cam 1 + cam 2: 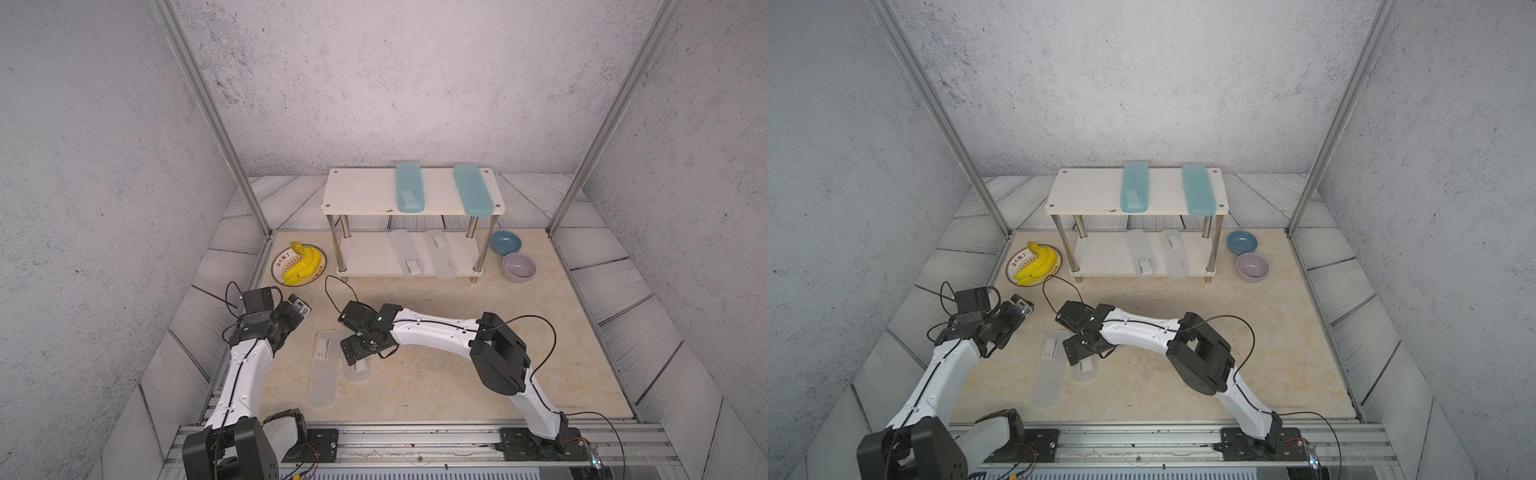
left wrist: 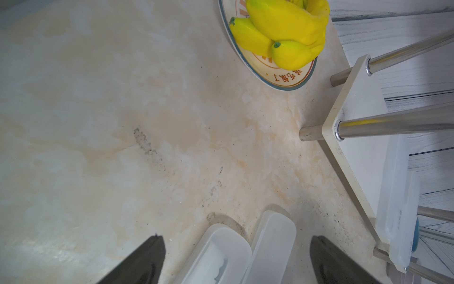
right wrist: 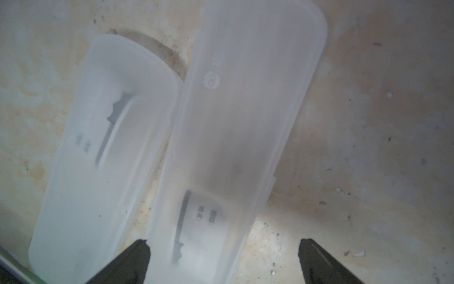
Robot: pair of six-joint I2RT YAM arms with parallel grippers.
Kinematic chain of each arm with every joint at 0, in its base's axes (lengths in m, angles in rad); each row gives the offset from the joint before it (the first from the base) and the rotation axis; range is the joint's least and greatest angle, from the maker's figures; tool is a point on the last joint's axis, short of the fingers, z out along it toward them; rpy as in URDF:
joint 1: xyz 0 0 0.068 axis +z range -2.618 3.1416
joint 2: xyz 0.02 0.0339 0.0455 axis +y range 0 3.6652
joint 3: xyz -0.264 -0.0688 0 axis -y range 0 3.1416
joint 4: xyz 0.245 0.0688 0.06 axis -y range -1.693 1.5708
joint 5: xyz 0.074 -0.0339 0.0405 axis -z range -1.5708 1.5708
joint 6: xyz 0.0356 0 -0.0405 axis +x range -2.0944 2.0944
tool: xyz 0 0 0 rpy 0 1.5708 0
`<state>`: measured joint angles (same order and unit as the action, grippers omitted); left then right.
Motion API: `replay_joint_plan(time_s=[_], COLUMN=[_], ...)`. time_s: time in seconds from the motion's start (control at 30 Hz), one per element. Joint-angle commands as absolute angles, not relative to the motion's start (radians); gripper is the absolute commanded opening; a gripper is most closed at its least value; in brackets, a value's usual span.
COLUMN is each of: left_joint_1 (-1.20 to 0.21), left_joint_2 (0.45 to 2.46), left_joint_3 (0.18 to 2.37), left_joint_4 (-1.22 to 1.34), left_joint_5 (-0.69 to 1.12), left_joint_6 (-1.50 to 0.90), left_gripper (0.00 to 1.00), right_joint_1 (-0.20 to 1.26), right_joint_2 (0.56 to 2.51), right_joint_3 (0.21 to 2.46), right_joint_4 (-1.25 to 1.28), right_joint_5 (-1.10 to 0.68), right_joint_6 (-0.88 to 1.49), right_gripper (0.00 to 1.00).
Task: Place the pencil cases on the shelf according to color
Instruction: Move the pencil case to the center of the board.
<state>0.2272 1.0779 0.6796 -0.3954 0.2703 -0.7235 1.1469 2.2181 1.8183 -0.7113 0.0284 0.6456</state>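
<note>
Nearest, on the beige marbled tabletop, two frosted clear-white, rounded-end plastic pencil cases lie flat side by side, almost touching. The left-hand frosted case lies uncovered. The right-hand frosted case is partly hidden beneath the black right gripper. In the right wrist view the jaws stand fully apart, one tip on each side of this case's labelled end, gripping nothing; whether the tips touch the plastic cannot be told.

Slightly farther and to the left, the black left gripper hangs over the tabletop, its jaws spread wide and empty. Beyond it, a round printed plate carries yellow bananas.

Farthest stands the two-tier white-board shelf with chrome legs. On the upper board, well apart and each lying front to back, are the middle teal-blue case and the right-end teal-blue case. On the lower board, close together, lie the lower-left frosted case and the lower-right frosted case. Just right of the shelf stand a round blue bowl and a round lilac bowl.
</note>
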Motion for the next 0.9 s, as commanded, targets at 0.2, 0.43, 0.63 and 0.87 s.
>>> replay_joint_plan(time_s=[0.2, 0.43, 0.63, 0.87], left_joint_1=[0.238, 0.236, 0.233, 0.147], left_joint_2=[1.001, 0.969, 1.001, 1.054], left_joint_3=[0.660, 0.642, 0.637, 0.619], left_joint_4=[-0.491, -0.510, -0.529, -0.559], left_joint_5=[0.179, 0.183, 0.218, 0.200], left_joint_6=[-0.720, -0.722, -0.718, -0.728], left_gripper=[0.99, 0.99, 0.99, 0.99], right_joint_1=[1.170, 1.159, 1.089, 1.006], right_joint_2=[2.332, 2.369, 2.266, 2.058], right_joint_3=[1.965, 1.974, 1.781, 1.457], right_joint_4=[-0.824, -0.896, -0.801, -0.656], right_joint_5=[0.054, 0.122, 0.100, 0.117], right_joint_6=[0.631, 0.676, 0.709, 0.669], right_gripper=[1.00, 1.00, 0.98, 0.91])
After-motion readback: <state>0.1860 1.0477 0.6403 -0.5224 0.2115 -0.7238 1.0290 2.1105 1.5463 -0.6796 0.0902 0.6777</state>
